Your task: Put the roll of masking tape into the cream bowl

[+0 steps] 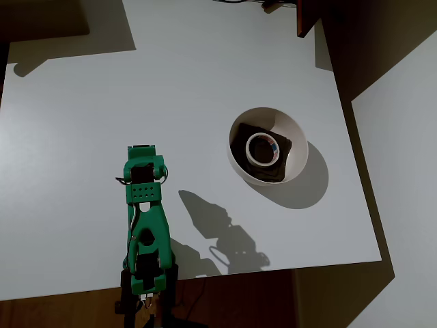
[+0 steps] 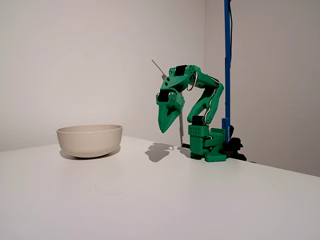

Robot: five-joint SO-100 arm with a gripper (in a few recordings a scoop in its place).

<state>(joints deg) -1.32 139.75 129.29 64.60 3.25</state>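
The roll of masking tape (image 1: 263,149), a small cream ring with a red-blue mark inside, lies flat on the dark patch at the bottom of the cream bowl (image 1: 295,133). The bowl stands right of centre on the white table. In the fixed view the bowl (image 2: 90,140) stands at the left and its wall hides the tape. My green gripper (image 2: 163,129) hangs point-down above the table, well away from the bowl, shut with nothing in it. From overhead the gripper (image 1: 141,158) sits left of the bowl, with the arm folded back over its base.
The white table (image 1: 102,102) ends just behind the arm's base (image 1: 145,280) and a little right of the bowl. A blue pole (image 2: 227,60) rises behind the base. A dark brown object (image 1: 308,17) overhangs the table's far right corner.
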